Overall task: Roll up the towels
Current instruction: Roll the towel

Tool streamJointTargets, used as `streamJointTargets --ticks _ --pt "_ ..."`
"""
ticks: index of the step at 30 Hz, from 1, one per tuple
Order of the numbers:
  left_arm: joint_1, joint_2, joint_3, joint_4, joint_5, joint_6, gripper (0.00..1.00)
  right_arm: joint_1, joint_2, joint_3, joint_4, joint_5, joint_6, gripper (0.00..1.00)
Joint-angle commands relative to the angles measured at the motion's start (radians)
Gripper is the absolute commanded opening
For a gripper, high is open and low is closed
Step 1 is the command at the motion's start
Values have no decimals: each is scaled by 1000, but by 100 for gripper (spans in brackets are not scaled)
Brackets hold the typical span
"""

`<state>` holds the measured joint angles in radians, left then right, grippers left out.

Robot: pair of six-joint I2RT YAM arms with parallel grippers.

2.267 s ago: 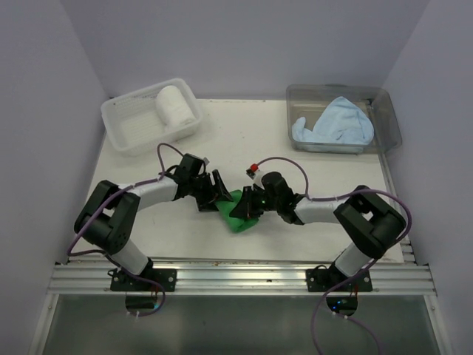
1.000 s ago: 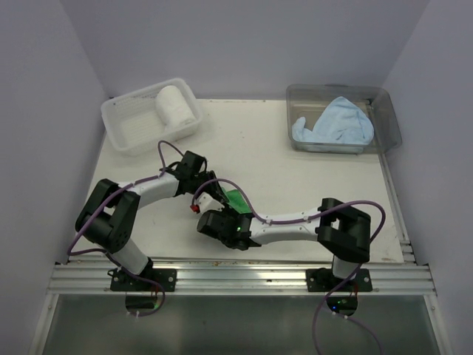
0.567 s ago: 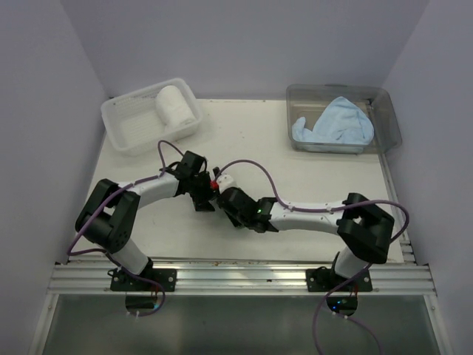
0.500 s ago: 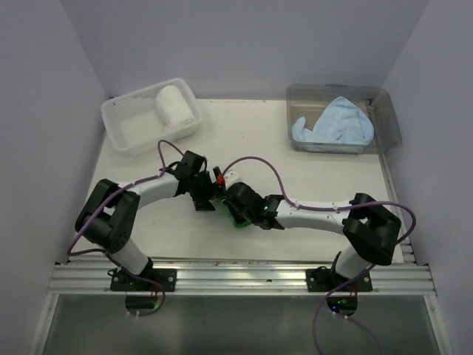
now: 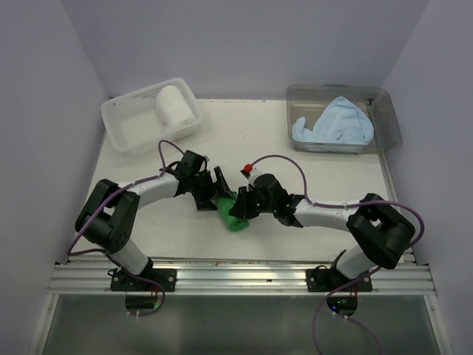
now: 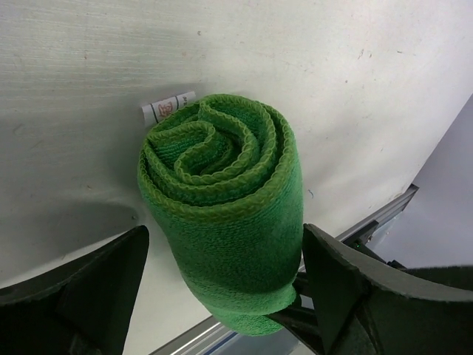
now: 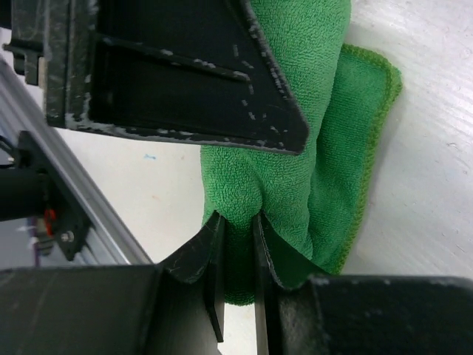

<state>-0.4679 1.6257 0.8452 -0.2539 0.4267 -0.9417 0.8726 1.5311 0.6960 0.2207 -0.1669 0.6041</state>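
A bright green towel lies rolled on the table between the two arms; its spiral end faces the left wrist camera. My left gripper stands open astride the roll, one finger on each side, with a gap on the left side. My right gripper is shut on a fold at the roll's other end, pinching green cloth. A white towel sits rolled in the basket. A light blue towel lies loose in the clear tub.
The white lattice basket stands at the back left and the clear tub at the back right. The table's metal rail runs along the near edge, close in front of the roll. A finger of the left gripper fills the top of the right wrist view.
The right arm swung back from the left of the roll to its right end, and its jaws closed on the green cloth. The left gripper opened wide around the roll.
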Motion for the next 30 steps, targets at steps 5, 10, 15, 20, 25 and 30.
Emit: streamJointTargets --ticks 5,10,15,20,25,30 --pt "-5 -20 2 39 24 3 78 -92 3 -92 220 -241 174 8" --pt "-8 -7 0 35 20 -2 57 -99 -20 -90 161 -237 152 23" --pt "-6 -6 15 -4 -6 1 46 -93 -110 -40 -60 -140 45 55" --pt "-6 -1 25 -31 -23 1 45 -37 -199 74 -297 100 -100 67" --pt "-9 -1 34 -47 -37 0 46 158 -135 246 -530 423 -216 69" --pt "-9 2 40 -64 -48 -3 47 295 6 434 -664 656 -279 69"
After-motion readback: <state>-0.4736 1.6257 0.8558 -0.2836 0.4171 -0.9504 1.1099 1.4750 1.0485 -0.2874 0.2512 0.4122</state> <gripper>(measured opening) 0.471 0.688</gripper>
